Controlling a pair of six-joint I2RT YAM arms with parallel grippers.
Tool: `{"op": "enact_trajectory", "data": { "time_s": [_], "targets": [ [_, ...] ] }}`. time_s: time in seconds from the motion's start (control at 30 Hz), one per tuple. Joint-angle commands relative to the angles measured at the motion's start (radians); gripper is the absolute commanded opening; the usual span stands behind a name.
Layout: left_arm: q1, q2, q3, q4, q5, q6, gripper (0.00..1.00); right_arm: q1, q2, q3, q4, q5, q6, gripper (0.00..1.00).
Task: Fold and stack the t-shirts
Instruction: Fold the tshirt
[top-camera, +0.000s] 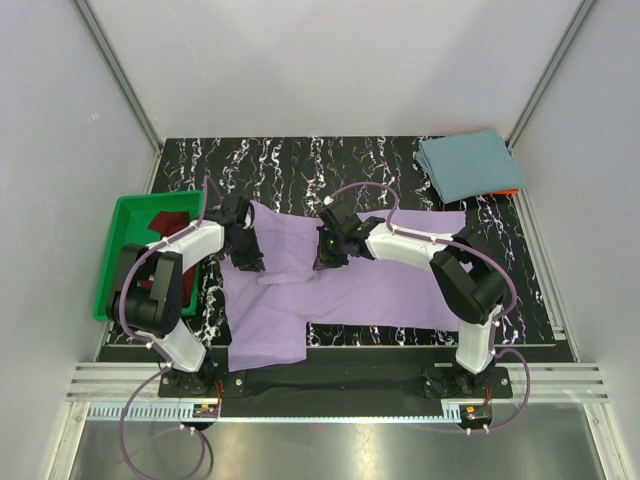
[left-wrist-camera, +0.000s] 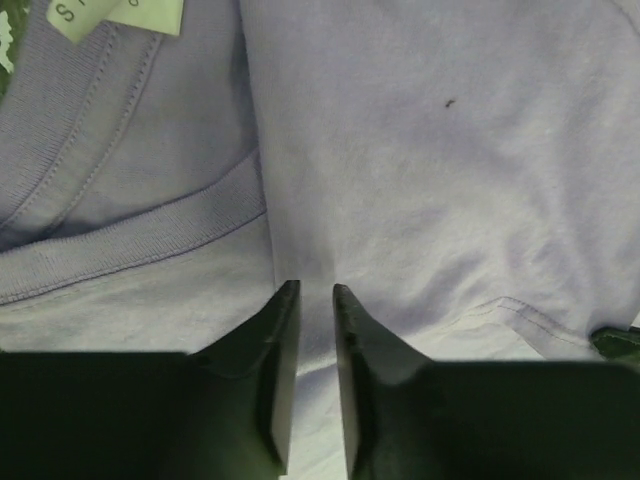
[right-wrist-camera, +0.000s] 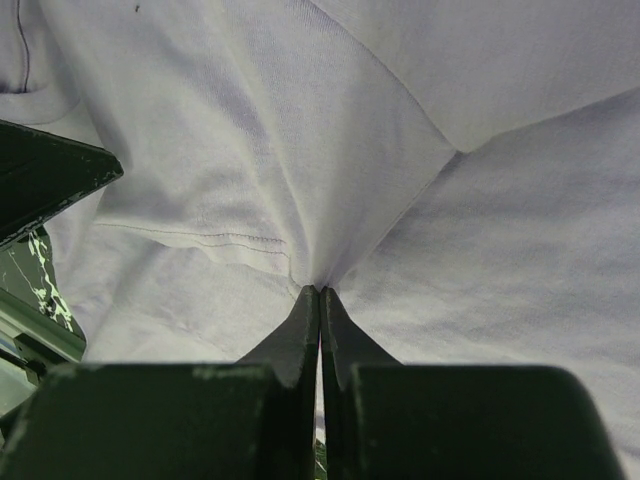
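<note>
Lavender t-shirt (top-camera: 390, 280), soft, light and limp, gathers into radiating creases where the right pincer (right-wrist-camera: 320, 292) is clenched on a pinch of its cloth near a stitched hem (right-wrist-camera: 190, 237). The left pincer (left-wrist-camera: 310, 292) points down at the same shirt just below the ribbed collar (left-wrist-camera: 130, 240), with a narrow slit between its jaws; whether any fold is nipped there cannot be told. Cloth this thin will likely drape and slide rather than hold a crease. A fold is probably best taken at hems, shoulders or corners, with both sides lifted together. Both arms reach forward with elbows bent and wrists tipped steeply down. The left is nearer the green plastic tray (top-camera: 108, 262); the right is farther right of it, over the shirt's middle. The shirt lies spread unfolded on the black marbled table (top-camera: 300, 165), beginning just right of the tray. A dark maroon t-shirt (top-camera: 168, 222) sits inside the tray. A folded teal-blue t-shirt (top-camera: 465, 165) rests well right of the tray, at the table's far corner.
</note>
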Motion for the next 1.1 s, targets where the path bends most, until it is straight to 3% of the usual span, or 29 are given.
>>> {"op": "enact_trajectory", "data": {
  "time_s": [0.0, 0.07, 0.1, 0.4, 0.43, 0.5, 0.57, 0.7, 0.87, 1.0, 1.03, 1.07],
  "targets": [
    [-0.001, 0.022, 0.024, 0.031, -0.004, -0.001, 0.16, 0.002, 0.006, 0.003, 0.032, -0.012, 0.016, 0.00],
    [-0.001, 0.025, 0.024, 0.023, -0.005, -0.001, 0.10, 0.002, 0.008, 0.006, 0.033, -0.013, 0.017, 0.00],
    [-0.002, 0.025, 0.024, 0.020, -0.007, -0.001, 0.01, 0.004, 0.009, 0.006, 0.033, -0.013, 0.017, 0.00],
    [-0.001, -0.033, 0.035, -0.056, -0.112, -0.021, 0.01, 0.002, 0.002, 0.007, 0.025, -0.009, 0.016, 0.00],
    [-0.002, -0.035, 0.026, -0.056, -0.114, -0.022, 0.17, 0.002, 0.003, 0.009, 0.028, -0.007, 0.017, 0.00],
    [-0.002, -0.046, -0.001, -0.037, -0.096, -0.031, 0.32, 0.002, 0.000, 0.007, 0.028, -0.009, 0.016, 0.00],
    [-0.002, -0.058, -0.020, -0.004, -0.068, -0.036, 0.41, 0.002, -0.001, 0.004, 0.028, -0.009, 0.014, 0.00],
    [-0.002, -0.053, -0.043, 0.028, -0.045, -0.044, 0.44, 0.002, 0.005, 0.001, 0.033, -0.010, 0.016, 0.00],
    [-0.002, -0.032, -0.051, 0.048, -0.025, -0.053, 0.40, 0.002, 0.003, -0.002, 0.033, -0.013, 0.016, 0.01],
    [-0.002, -0.029, -0.042, 0.033, -0.045, -0.059, 0.22, 0.002, 0.003, 0.000, 0.027, -0.010, 0.017, 0.01],
    [-0.002, -0.030, -0.037, 0.027, -0.053, -0.061, 0.09, 0.002, 0.003, -0.002, 0.025, -0.007, 0.016, 0.02],
    [-0.002, -0.038, -0.034, 0.008, -0.071, -0.061, 0.04, 0.002, 0.005, 0.000, 0.022, -0.006, 0.017, 0.02]
  ]
}}
